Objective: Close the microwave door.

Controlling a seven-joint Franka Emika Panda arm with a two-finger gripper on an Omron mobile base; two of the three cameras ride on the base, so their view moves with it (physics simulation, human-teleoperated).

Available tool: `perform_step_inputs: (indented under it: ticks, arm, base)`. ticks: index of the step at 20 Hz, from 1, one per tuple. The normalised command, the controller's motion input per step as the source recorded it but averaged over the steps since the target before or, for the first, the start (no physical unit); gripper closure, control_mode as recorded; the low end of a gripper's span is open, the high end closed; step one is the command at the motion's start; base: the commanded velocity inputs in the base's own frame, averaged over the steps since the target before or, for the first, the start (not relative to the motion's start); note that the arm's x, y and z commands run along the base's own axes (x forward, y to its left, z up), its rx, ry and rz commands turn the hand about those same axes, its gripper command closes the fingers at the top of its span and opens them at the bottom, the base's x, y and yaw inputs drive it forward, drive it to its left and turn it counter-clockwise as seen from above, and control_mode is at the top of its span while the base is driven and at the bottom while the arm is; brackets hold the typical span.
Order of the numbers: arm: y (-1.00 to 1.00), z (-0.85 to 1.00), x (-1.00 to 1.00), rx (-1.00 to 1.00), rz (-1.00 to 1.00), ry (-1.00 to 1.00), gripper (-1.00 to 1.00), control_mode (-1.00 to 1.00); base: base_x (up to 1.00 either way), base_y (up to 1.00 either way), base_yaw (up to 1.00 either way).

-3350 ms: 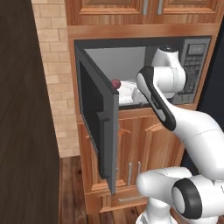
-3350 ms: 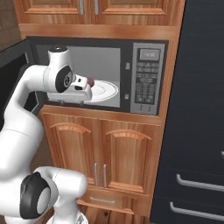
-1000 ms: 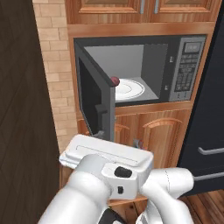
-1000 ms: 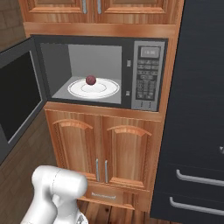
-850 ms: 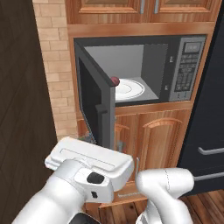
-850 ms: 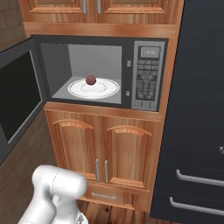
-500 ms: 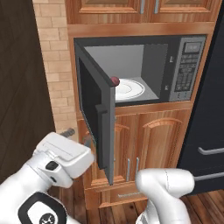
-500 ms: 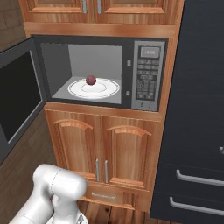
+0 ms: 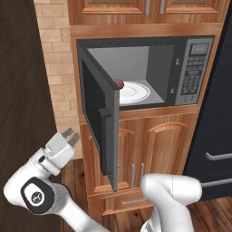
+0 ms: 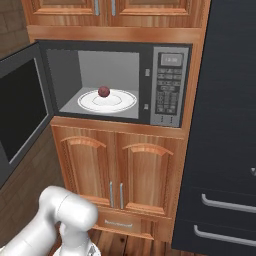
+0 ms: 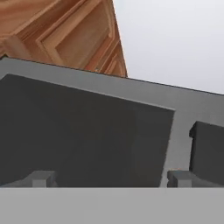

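The gripper (image 9: 69, 134) hangs low, left of the door (image 9: 97, 113), facing its outer side. Its fingers (image 11: 41, 178) sit wide apart with nothing between them. The door stands wide open. Behind it, a red ball (image 10: 104, 91) sits on a white plate (image 10: 107, 101) inside the microwave (image 10: 117, 82). Wooden cupboards (image 10: 120, 170) are below the door, and a brick wall (image 9: 56, 68) is to its left.

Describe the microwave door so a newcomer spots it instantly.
Find the microwave built into the wooden cabinetry, its cavity holding a white plate with a small red ball. The microwave door hangs wide open from its left edge. Unlike the wooden cabinet doors below, it is dark grey with black glass and a vertical bar handle.
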Motion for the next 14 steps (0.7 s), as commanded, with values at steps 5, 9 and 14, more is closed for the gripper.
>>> perform_step_inputs:
  ticks: [5,9,14]
  arm:
    - [-0.35,-0.25,0.36,-0.05,-0.17,0.0,-1.0,-1.0]
    - [-0.84,0.0,0.0,0.0,-0.18,0.07,-1.0,-1.0]
    - [-0.55,0.03,0.22,0.0,-0.2,0.34,-1.0,-1.0]
  base:
    - [0.0,0.0,0.0]
    - [0.0,0.0,0.0]
    - [0.0,0.0,0.0]
